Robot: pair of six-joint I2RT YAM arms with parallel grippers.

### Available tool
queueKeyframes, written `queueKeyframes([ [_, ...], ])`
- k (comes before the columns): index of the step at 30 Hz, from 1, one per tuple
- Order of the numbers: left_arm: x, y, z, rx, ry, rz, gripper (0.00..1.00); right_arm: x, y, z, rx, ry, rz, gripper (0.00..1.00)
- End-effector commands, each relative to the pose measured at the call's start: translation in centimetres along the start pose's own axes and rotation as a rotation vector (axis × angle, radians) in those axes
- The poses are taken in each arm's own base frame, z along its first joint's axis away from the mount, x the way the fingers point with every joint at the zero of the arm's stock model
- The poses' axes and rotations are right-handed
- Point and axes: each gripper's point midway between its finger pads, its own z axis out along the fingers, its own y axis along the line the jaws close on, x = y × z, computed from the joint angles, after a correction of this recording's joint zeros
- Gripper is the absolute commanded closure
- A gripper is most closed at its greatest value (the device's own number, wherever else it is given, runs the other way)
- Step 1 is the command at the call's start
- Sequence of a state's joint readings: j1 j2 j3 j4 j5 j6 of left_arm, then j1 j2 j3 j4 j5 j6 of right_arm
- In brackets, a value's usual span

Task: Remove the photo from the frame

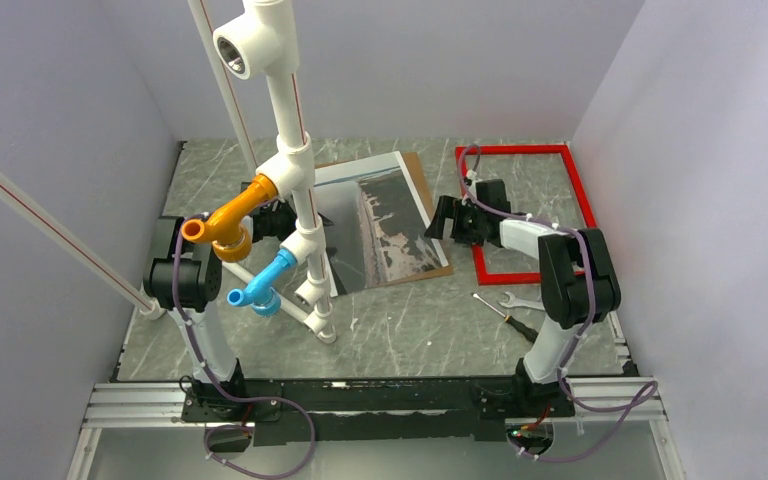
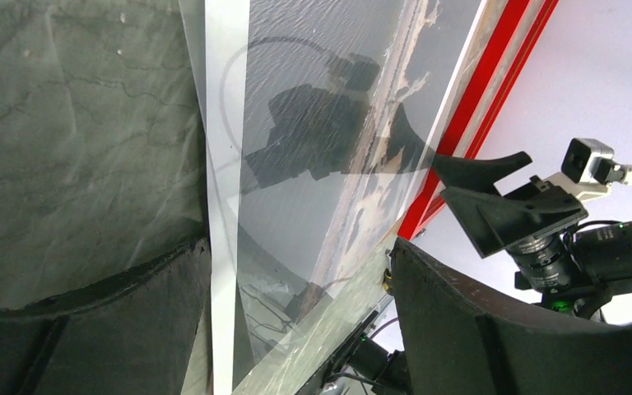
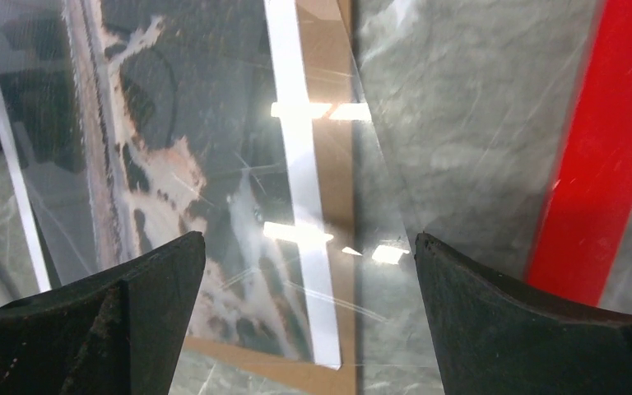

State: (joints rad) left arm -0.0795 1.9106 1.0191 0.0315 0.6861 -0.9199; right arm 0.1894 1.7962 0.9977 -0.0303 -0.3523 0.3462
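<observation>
The photo (image 1: 380, 220), a grey-and-dark landscape print with a pale border, lies flat on a brown backing board (image 1: 423, 185) at mid-table. A clear sheet (image 3: 378, 164) lies over it and overhangs its right side. The red frame (image 1: 515, 150) lies empty at the back right, apart from the photo. My left gripper (image 1: 282, 220) is open at the photo's left edge, partly hidden behind pipes; the white border (image 2: 220, 164) runs between its jaws (image 2: 296, 255). My right gripper (image 1: 440, 220) is open, low over the photo's right edge (image 3: 309, 247). The frame (image 3: 617, 148) shows to its right.
A white PVC pipe stand (image 1: 295, 170) with orange (image 1: 235, 215) and blue (image 1: 265, 285) fittings rises over the photo's left part. A screwdriver (image 1: 505, 312) and a wrench (image 1: 522, 301) lie near the right arm. Grey walls close in three sides.
</observation>
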Motion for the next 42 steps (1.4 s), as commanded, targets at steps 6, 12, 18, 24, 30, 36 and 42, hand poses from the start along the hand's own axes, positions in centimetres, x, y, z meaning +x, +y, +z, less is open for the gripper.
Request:
queueKeyframes([
  [6,0.8,-1.3,-0.2,0.038,0.014,0.031,0.18,-1.2,3.2,-3.7,-0.054,-0.075,-0.026,0.01],
  [12,0.3,-0.6,-0.7,-0.043,-0.002,0.049,0.17,-0.7,0.5,-4.3,0.107,-0.079,-0.088,0.01],
  [18,-0.9,-0.7,-2.0,-0.116,-0.049,0.12,0.17,-0.5,0.1,-5.3,0.347,-0.132,-0.251,0.0],
  [24,-1.0,-1.8,-4.1,-0.09,-0.129,0.133,0.17,-1.1,3.2,-5.3,0.333,-0.157,-0.255,0.0],
  [30,-0.3,-3.3,-7.9,-0.069,-0.227,0.227,0.17,-0.3,6.6,-3.6,0.171,-0.087,-0.226,0.0],
  [36,3.5,-2.3,-9.1,0.023,-0.209,0.333,0.22,1.1,11.5,-2.6,-0.103,-0.077,-0.191,0.07],
  [42,6.3,-1.3,-8.8,0.16,-0.227,0.318,0.3,2.4,13.2,-1.0,-0.236,-0.049,-0.127,0.2],
])
